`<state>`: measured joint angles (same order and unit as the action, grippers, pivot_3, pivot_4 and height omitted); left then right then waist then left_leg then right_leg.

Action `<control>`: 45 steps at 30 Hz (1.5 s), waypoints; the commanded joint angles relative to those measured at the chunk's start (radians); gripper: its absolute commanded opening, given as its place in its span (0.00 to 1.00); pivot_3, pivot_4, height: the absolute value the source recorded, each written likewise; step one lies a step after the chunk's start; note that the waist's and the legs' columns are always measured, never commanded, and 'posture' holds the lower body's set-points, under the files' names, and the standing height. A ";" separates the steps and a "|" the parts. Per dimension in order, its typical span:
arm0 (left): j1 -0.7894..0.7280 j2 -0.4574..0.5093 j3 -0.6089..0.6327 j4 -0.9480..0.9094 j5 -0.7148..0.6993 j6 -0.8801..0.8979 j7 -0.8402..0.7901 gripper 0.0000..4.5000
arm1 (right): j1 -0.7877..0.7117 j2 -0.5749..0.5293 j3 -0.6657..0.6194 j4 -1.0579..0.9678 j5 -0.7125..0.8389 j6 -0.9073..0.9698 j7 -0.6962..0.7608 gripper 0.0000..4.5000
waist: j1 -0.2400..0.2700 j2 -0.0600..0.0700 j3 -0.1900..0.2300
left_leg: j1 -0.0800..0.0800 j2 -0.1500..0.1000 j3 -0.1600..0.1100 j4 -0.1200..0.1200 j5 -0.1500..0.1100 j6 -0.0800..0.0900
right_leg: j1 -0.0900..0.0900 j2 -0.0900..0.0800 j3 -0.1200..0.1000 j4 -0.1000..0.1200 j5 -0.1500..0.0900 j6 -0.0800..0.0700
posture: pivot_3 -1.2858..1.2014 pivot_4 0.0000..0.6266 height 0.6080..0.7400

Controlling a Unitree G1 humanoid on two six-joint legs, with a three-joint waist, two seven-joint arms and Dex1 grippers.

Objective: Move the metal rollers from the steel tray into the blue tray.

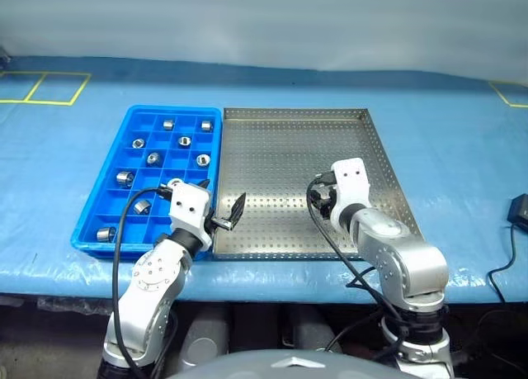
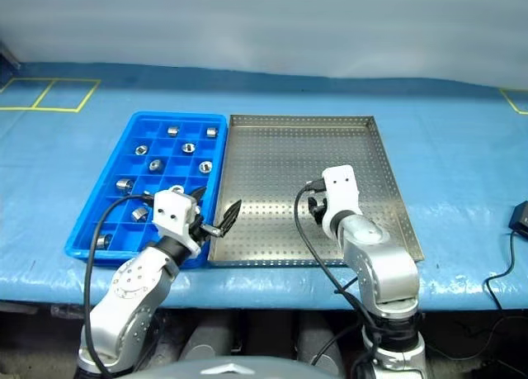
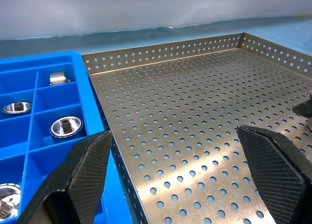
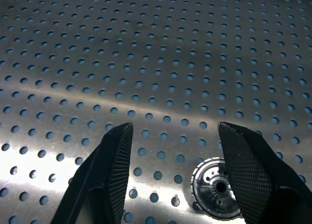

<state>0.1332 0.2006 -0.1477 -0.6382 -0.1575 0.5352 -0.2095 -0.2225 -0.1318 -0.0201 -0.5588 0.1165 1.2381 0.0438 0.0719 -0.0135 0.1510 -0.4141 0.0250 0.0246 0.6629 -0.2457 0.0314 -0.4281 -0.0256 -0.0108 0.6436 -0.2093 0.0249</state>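
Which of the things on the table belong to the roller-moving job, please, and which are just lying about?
Belong to the job:
- metal rollers, most already in the blue tray
- one roller on the steel tray, by the open right gripper
- open left gripper

Lying about:
- black box
- yellow tape on the blue table cover

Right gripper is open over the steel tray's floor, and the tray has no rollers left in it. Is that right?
Not quite. The right gripper is open over the steel tray, but one metal roller still lies on its perforated floor, beside one finger; the right wrist view shows it.
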 commanded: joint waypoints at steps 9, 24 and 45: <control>-0.008 0.011 0.002 -0.064 -0.001 -0.018 -0.003 1.00 | 0.042 0.008 -0.038 0.105 -0.056 -0.130 -0.058 1.00 | 0.005 0.000 0.000 | 0.000 0.000 0.000 0.000 0.000 0.000 | 0.000 0.000 0.000 0.000 0.000 0.000 | 0.61 0.24 1.00; -0.015 0.012 -0.009 -0.058 0.002 -0.018 -0.013 1.00 | 0.072 0.035 -0.047 0.131 -0.051 -0.179 -0.051 0.49 | 0.004 0.000 0.000 | 0.000 0.000 0.000 0.000 0.000 0.000 | 0.000 0.000 0.000 0.000 0.000 0.000 | 0.61 0.24 1.00; 0.287 -0.062 0.117 -0.238 0.105 -0.112 0.169 1.00 | -0.244 0.113 0.340 0.268 0.060 -0.416 0.273 0.38 | 0.077 0.000 0.002 | -0.001 0.001 -0.003 -0.002 0.000 0.000 | 0.000 0.000 -0.003 -0.001 0.000 0.000 | 0.73 0.24 1.00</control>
<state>0.3991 0.1484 -0.0402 -0.8115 -0.0729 0.4580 -0.0590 -0.4425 -0.0341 0.3005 -0.2977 0.1591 0.8674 0.2879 0.1488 -0.0131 0.1528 -0.4146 0.0257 0.0220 0.6605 -0.2460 0.0308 -0.4285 -0.0254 -0.0140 0.6429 -0.2096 0.0243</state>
